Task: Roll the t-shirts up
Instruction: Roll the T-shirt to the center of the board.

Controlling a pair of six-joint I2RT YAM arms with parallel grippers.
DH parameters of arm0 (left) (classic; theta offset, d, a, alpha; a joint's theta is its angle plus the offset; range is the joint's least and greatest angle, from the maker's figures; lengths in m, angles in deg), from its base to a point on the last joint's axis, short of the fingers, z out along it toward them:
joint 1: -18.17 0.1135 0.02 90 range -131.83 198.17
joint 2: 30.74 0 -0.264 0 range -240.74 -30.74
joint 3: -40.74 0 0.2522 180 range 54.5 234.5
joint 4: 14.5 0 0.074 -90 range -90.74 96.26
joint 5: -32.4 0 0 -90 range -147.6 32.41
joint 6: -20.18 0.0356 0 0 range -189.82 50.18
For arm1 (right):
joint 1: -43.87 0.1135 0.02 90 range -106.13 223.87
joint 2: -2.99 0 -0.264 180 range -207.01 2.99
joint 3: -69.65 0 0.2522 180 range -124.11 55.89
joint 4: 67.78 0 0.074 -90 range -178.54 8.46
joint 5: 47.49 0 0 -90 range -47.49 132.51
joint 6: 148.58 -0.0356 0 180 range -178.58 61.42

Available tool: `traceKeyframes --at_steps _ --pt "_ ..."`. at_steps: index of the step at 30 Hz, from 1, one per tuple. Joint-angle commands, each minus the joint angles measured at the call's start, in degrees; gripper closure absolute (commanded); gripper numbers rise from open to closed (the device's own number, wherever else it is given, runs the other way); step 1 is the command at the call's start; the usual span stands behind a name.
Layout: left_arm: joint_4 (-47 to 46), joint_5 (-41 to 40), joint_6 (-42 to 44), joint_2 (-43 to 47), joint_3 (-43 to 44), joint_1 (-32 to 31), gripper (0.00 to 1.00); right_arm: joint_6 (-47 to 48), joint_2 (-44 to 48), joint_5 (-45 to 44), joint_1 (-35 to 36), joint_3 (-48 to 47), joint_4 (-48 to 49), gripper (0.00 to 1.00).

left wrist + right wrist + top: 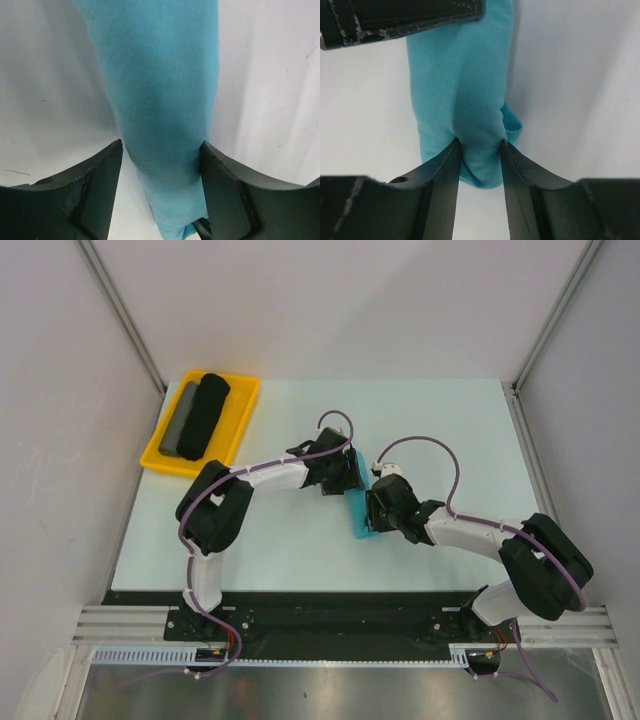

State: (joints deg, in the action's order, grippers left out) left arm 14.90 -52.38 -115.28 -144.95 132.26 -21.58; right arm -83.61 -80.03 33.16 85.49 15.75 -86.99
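Observation:
The turquoise t-shirt (356, 512) lies rolled into a narrow roll on the white table (450, 430), between my two grippers. My left gripper (343, 480) straddles the roll's far end. In the left wrist view (161, 145) its jaws stand wide, the right finger touches the roll (160, 75), and a small gap shows at the left finger. My right gripper (373, 508) is shut on the roll's near end. In the right wrist view (479, 142) both fingers pinch the cloth (460, 85). The black roll (205, 415) and the grey roll (180, 422) lie side by side in the tray.
A yellow tray (245, 392) sits at the table's back left corner. Grey walls stand on both sides and behind. The left gripper's finger (405, 17) crosses the top of the right wrist view, close to my right gripper.

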Motion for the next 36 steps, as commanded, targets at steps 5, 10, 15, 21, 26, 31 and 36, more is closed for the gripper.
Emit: traceKeyframes --at_steps 5,10,15,21,26,31,36 --pt "-3.86 1.64 -0.69 -0.13 -0.41 0.11 0.33 -0.71 -0.82 1.43 -3.57 1.47 -0.70 0.59" --pt "-5.61 1.73 -0.60 0.21 -1.20 0.02 0.29 -0.37 -1.53 3.01 -4.71 1.47 -0.96 0.59" --pt "-8.52 1.03 -0.08 2.76 -3.13 0.11 0.25 -0.19 -1.62 3.63 -5.24 1.47 -1.14 0.60" --pt "-11.85 1.55 0.63 5.75 -6.21 0.28 0.23 -0.36 -1.97 4.42 -5.77 1.47 -1.05 0.60" --pt "-15.46 2.96 0.10 7.86 -9.98 1.07 0.21 -0.36 -2.05 4.42 -5.94 1.47 -1.14 0.60" --pt "-21.78 4.01 -1.21 10.06 -14.29 2.04 0.21 -0.45 -2.14 4.69 -6.29 1.47 -1.14 0.60" --pt "-24.34 5.95 -2.10 9.28 -15.97 2.74 0.25 -0.36 -2.14 4.69 -6.56 1.47 -1.23 0.60"
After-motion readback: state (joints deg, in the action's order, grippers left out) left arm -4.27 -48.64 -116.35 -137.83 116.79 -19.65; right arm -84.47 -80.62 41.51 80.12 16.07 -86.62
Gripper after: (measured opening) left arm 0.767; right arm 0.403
